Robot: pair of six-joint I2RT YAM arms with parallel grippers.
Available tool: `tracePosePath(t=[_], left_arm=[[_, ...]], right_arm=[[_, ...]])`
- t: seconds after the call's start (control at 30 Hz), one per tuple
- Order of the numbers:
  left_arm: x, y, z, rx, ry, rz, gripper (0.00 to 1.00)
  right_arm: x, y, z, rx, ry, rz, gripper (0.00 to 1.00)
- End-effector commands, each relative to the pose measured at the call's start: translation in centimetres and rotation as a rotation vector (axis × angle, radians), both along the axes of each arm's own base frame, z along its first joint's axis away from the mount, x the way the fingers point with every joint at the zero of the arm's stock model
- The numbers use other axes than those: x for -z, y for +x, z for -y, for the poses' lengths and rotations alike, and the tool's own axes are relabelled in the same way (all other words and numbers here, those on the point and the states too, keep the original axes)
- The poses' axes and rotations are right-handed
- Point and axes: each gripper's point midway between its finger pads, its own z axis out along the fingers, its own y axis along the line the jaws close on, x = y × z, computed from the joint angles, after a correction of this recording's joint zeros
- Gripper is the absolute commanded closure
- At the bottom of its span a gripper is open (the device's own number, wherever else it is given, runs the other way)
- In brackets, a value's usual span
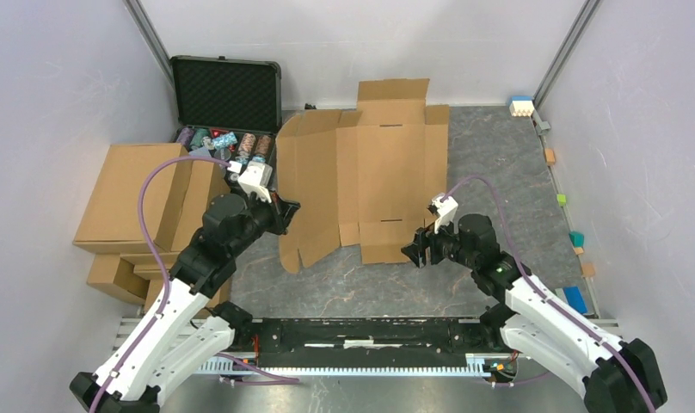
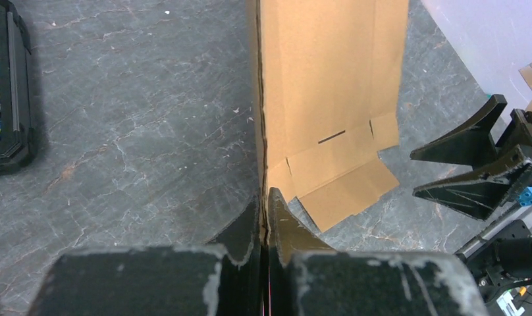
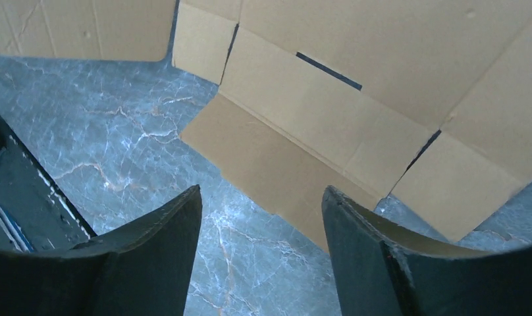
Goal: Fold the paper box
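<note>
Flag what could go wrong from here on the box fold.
1. Left jaws are shut on just the thin edge of the paper box's left panel; it may slip out or buckle off its crease.
2. Right jaws stand open at the near flap, which lies flat on the table; coming in low could shove the whole paper box instead of lifting the flap.
</note>
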Motion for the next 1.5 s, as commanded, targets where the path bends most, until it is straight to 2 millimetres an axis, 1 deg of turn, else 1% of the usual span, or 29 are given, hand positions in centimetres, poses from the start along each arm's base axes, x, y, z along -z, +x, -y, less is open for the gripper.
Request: tracePosePath(t=[0.0,0.07,0.17,0.23,0.3,0.33,0.4,0.5,0.57,0.67,0.73,0.8,0.87,0.97,1.17,1.27,1.4,1.47], left_arm=[[-2.9,0.3,1.0,0.016,-0.104,0.055,0.98],[-3.0,0.2,1.3,0.039,-0.090,0.042,0.98],[-3.3,0.2,1.7,0.056,-0.094,0.040,0.98],[-3.6,0.2,1.7,0.060,-0.095,0.046,0.98],[-3.9,0.1,1.8,0.065,-0.100,0.044,0.98],[-4.0,0.1,1.8,0.063,-0.104,0.040,0.98],[-4.2,0.2,1.8,0.043,-0.126,0.018,0.98],[-4.8,0.3,1.7,-0.007,-0.200,-0.025,0.98],[-5.2,0.3,2.1,-0.014,-0.265,-0.054,0.98],[-4.3,0.3,3.5,0.010,-0.328,-0.137,0.98],[-3.2,0.5,4.2,0.019,-0.356,-0.184,0.98],[-2.4,0.7,4.7,0.017,-0.382,-0.215,0.98],[-2.3,0.9,4.8,0.009,-0.398,-0.223,0.98],[-2.7,1.2,4.4,-0.032,-0.430,-0.232,0.98],[-6.0,1.7,4.0,-0.053,-0.469,-0.176,0.98],[-6.5,1.6,4.9,-0.013,-0.497,-0.198,0.98],[-6.4,1.2,6.7,0.061,-0.581,-0.274,0.98],[-6.1,1.2,6.9,0.074,-0.574,-0.271,0.98]], right_arm=[[-0.6,1.2,-0.4,0.008,0.021,0.075,0.32],[-0.2,0.6,-1.6,-0.059,0.051,0.048,0.43],[1.2,0.9,-2.2,-0.059,0.025,0.010,0.60],[2.2,1.4,-2.4,-0.040,0.009,-0.009,0.67],[3.4,1.6,-2.5,-0.024,-0.012,-0.032,0.72],[4.2,1.5,-2.5,-0.025,-0.027,-0.053,0.76],[5.5,1.2,-2.5,-0.028,-0.055,-0.085,0.79],[7.2,0.6,-2.2,-0.023,-0.094,-0.115,0.83],[7.8,0.3,-2.0,-0.021,-0.104,-0.125,0.83],[8.0,0.0,-2.0,-0.024,-0.104,-0.128,0.83],[8.0,0.0,-2.0,-0.022,-0.106,-0.126,0.83],[8.2,-0.1,-1.9,-0.023,-0.111,-0.132,0.83],[8.5,-0.3,-1.8,-0.024,-0.118,-0.141,0.83],[8.8,-0.6,-1.8,-0.028,-0.118,-0.148,0.83],[9.3,-0.8,-1.7,-0.028,-0.129,-0.162,0.84],[9.5,-1.0,-1.8,-0.034,-0.129,-0.166,0.84],[9.6,-1.0,-1.8,-0.032,-0.132,-0.169,0.84],[9.5,-1.0,-1.9,-0.031,-0.127,-0.168,0.84]])
